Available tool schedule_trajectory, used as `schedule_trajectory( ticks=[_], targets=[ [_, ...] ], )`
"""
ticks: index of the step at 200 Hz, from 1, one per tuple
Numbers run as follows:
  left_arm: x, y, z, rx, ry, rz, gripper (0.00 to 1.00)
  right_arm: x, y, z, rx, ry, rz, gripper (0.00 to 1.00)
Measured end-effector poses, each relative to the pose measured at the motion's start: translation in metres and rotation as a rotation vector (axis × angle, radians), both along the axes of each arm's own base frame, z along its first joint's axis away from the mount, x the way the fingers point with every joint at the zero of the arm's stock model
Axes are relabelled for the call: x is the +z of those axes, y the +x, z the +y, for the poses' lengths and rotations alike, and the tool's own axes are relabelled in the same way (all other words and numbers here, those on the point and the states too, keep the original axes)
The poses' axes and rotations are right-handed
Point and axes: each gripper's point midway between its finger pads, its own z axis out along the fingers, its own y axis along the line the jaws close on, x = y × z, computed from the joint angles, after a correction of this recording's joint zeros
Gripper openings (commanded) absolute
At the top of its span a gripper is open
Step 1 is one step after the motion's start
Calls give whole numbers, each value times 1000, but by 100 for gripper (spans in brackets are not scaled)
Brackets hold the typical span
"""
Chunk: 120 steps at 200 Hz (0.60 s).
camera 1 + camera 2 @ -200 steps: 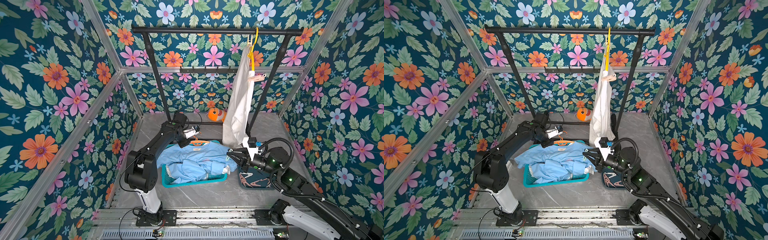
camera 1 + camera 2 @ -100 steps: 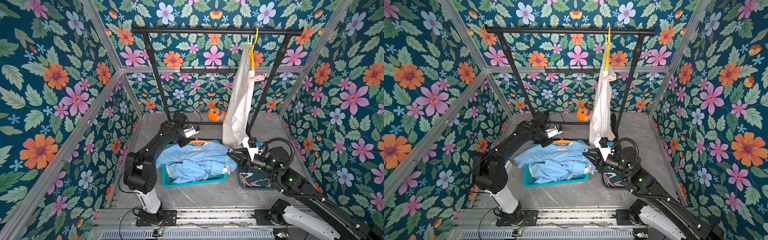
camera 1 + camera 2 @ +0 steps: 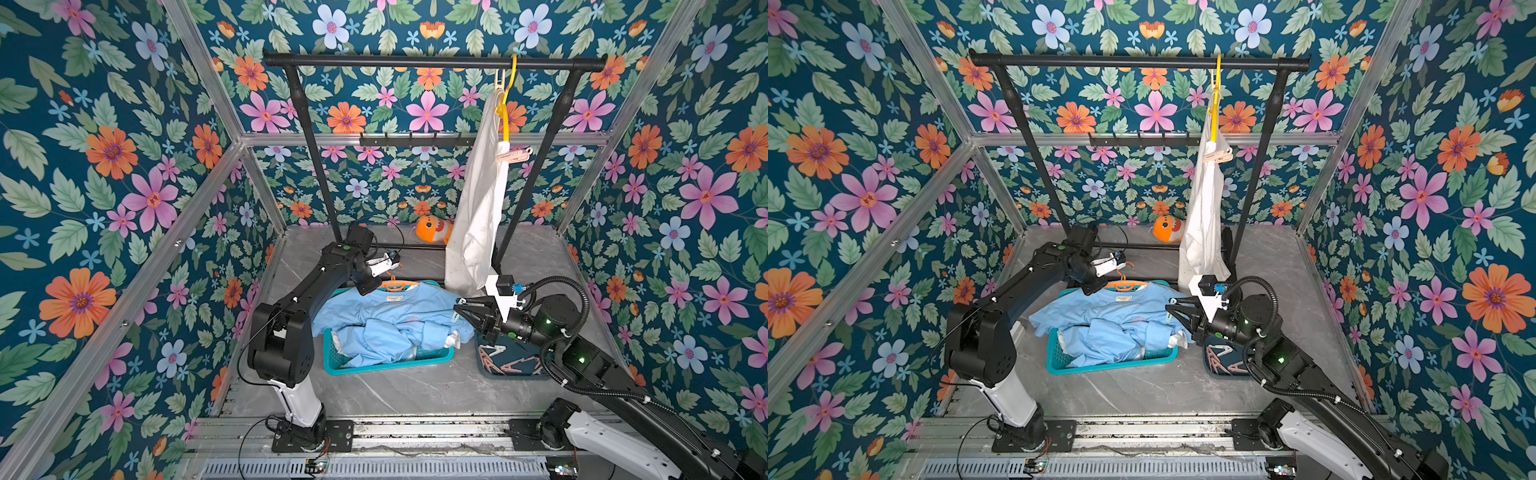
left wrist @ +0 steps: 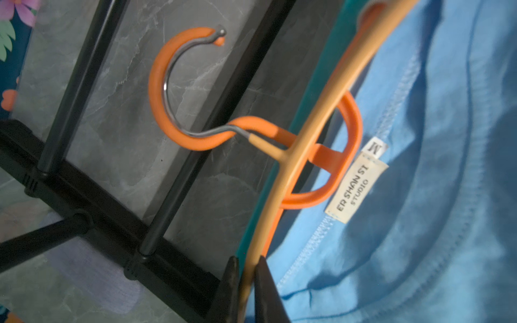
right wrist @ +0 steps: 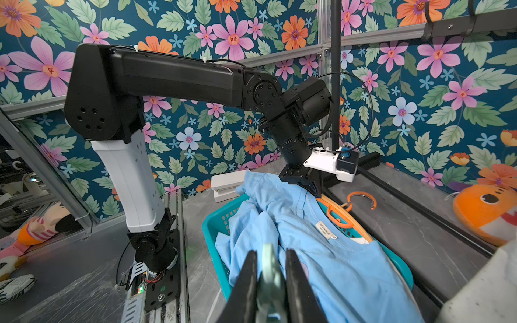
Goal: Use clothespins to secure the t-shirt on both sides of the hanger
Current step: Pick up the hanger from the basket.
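Note:
A light blue t-shirt [image 3: 386, 320] lies crumpled in a teal basket [image 3: 386, 365], with an orange hanger [image 3: 395, 286] at its collar. In the left wrist view my left gripper [image 4: 246, 261] is shut on the hanger [image 4: 307, 139] arm, just beside the collar of the t-shirt [image 4: 419, 195]. My right gripper [image 5: 268, 254] hovers over the shirt's right side, shut on a pale green clothespin [image 5: 268, 268]. More clothespins [image 3: 490, 357] lie in a dark tray [image 3: 515, 376] under the right arm.
A black clothes rack [image 3: 432, 61] spans the back. On it a white garment [image 3: 478, 199] hangs from a yellow hanger with a pink clothespin [image 3: 515, 156] clipped on. An orange plush fish [image 3: 432, 228] lies at the rack's foot. Floral walls enclose all sides.
My left gripper's jaws have closed onto the hanger arm. Both arms have barely moved, and the right gripper still holds its clothespin.

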Motion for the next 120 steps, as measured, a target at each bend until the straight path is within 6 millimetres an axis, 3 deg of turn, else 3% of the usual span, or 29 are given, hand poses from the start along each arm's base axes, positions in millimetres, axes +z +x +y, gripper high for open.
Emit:
schedule_trajectory(
  ticks=[60, 120],
  targets=[
    [8, 3, 0, 11, -10, -26, 0, 2, -2, -2, -1, 3, -4, 0],
    [52, -11, 4, 5, -30, -152, 0, 5, 0, 0, 0, 4, -5, 0]
  ],
)
